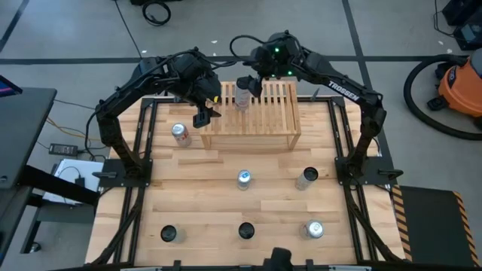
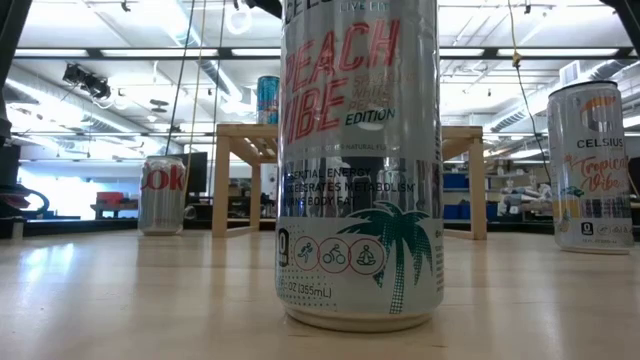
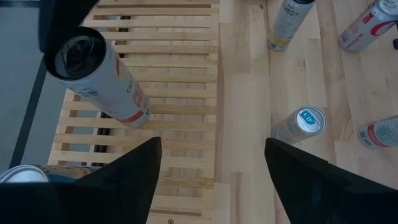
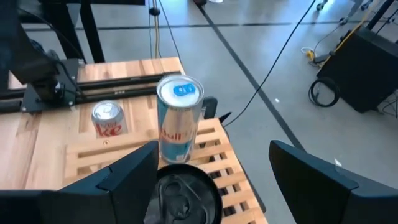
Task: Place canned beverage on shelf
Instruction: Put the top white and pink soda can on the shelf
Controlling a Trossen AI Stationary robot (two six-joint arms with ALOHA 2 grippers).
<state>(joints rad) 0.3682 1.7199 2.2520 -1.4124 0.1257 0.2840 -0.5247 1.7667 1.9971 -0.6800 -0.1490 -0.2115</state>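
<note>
the right gripper [image 1: 247, 84] is reaching over the rear left part of the shelf [image 1: 263, 120], its fingers standing on either side of the top of a white can with a dark lid [image 3: 102, 78]. the can is standing upright with its base down on the slats, which is probably how it needs to come in, since a flat bottom is the only thing that will sit steady across the gaps. the base is already resting on the wood, and the fingers are open, just flanking the can

a blue and silver can [image 4: 180, 118] is already standing on the shelf just beside the white one, so the gripper is likely working close to it on purpose, keeping the cans grouped at one end and leaving the rest of the slats free

the left gripper [image 1: 202, 114] is hovering off the left end of the shelf with its fingers spread and nothing between them, apparently waiting clear of the right arm's path

a diet coke can [image 1: 179, 134] is standing on the tabletop [image 1: 203, 188] near that end, and more cans are standing across the front of the table, the nearest one filling the low view. these are probably the ones left to be shelved, so the task is looking only partly done
</note>
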